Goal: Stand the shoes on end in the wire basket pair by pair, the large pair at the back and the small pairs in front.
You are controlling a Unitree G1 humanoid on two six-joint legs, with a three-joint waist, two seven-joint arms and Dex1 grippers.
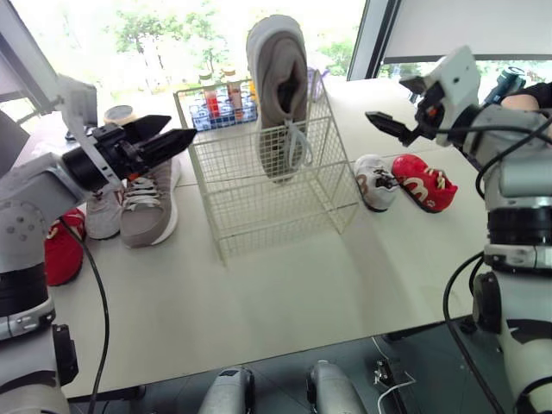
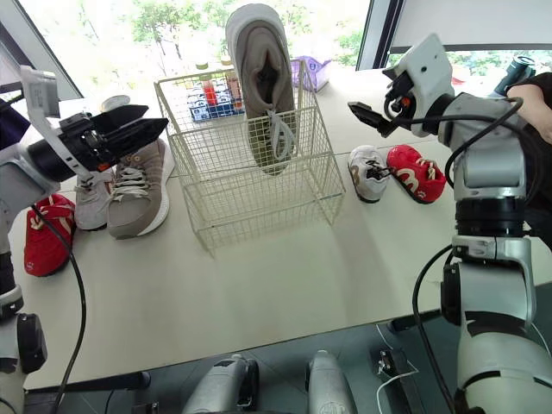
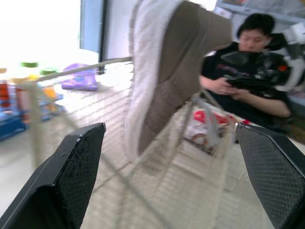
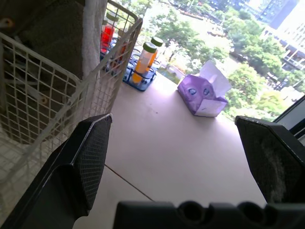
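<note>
Item one: you have a large grey-beige mesh trainer (image 1: 278,90) standing toe-down at the back of the cream wire basket (image 1: 259,203), laces dangling and heel above the rim.

Its mate, a second large grey-beige trainer (image 1: 151,205), lies flat on the white table (image 1: 285,285) just left of the basket. A small grey-white shoe (image 1: 103,214) sits beside it, and a left-hand small red shoe (image 1: 62,252) lies further out.

On your right, a small white-grey shoe (image 1: 375,181) sits next to a right-hand small red shoe (image 1: 424,184).

Behind the basket are a blue rack of bottles (image 1: 220,105) and a purple tissue box (image 4: 205,98).

Your left gripper (image 1: 177,131) hangs by the basket's left side, fingers spread and empty. Your right gripper (image 1: 386,125) hangs above the right-hand pair, fingers likewise apart.
</note>
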